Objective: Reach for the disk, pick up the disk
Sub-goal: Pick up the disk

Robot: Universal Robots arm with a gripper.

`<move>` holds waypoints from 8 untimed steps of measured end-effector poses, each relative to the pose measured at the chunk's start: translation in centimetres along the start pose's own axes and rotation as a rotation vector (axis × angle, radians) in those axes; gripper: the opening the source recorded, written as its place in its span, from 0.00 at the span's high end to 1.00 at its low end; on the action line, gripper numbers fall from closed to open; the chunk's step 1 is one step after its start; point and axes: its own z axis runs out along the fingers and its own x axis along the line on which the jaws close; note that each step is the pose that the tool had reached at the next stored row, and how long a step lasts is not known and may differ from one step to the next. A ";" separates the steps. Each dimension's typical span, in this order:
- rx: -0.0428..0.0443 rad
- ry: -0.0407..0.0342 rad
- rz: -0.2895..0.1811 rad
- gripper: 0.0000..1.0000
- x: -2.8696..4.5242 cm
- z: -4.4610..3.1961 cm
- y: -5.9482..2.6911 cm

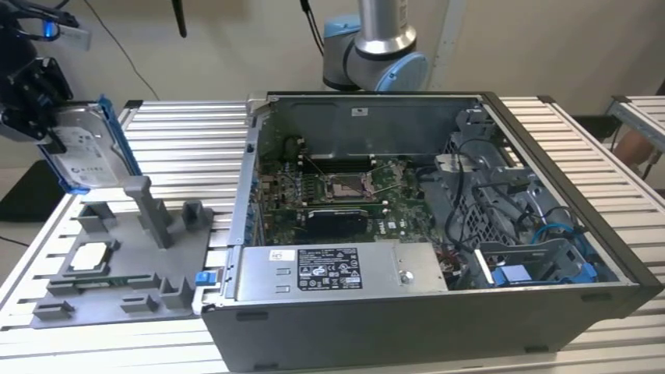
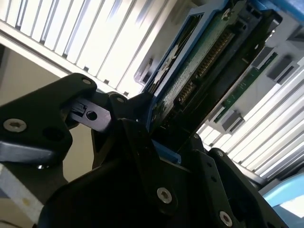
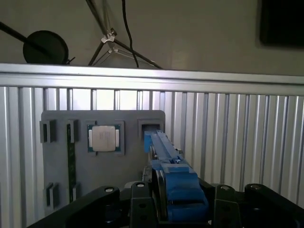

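Gripper jaws clamped on hard disk, held above grey fixture tray. Judged dense, rigid, shock-fragile; take by blue frame, avoid circuit board.

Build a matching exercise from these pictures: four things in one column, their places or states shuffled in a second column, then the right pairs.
Things
1. disk
2. square chip
3. grey tray
4. computer case

Places or states
A. lies on the slatted table, at the exterior view's left
B. clamped in the gripper, held above the tray
C. lid off, circuit board showing
D. sits in a recess of the tray

Pairs: 1-B; 2-D; 3-A; 4-C
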 end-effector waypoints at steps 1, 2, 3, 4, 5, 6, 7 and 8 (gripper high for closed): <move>0.0013 0.0000 0.000 1.00 0.00 -0.06 0.00; 0.0033 -0.0001 -0.001 1.00 0.00 -0.11 -0.01; 0.0057 0.0000 -0.001 1.00 -0.01 -0.17 -0.01; 0.0081 0.0001 -0.001 1.00 -0.02 -0.24 -0.01; 0.0085 0.0001 -0.001 1.00 -0.04 -0.38 -0.01; 0.0085 0.0002 -0.001 1.00 -0.07 -0.62 -0.01; 0.0086 0.0001 -0.001 1.00 -0.10 -0.93 -0.01; 0.0087 0.0001 -0.001 1.00 -0.13 -1.26 -0.01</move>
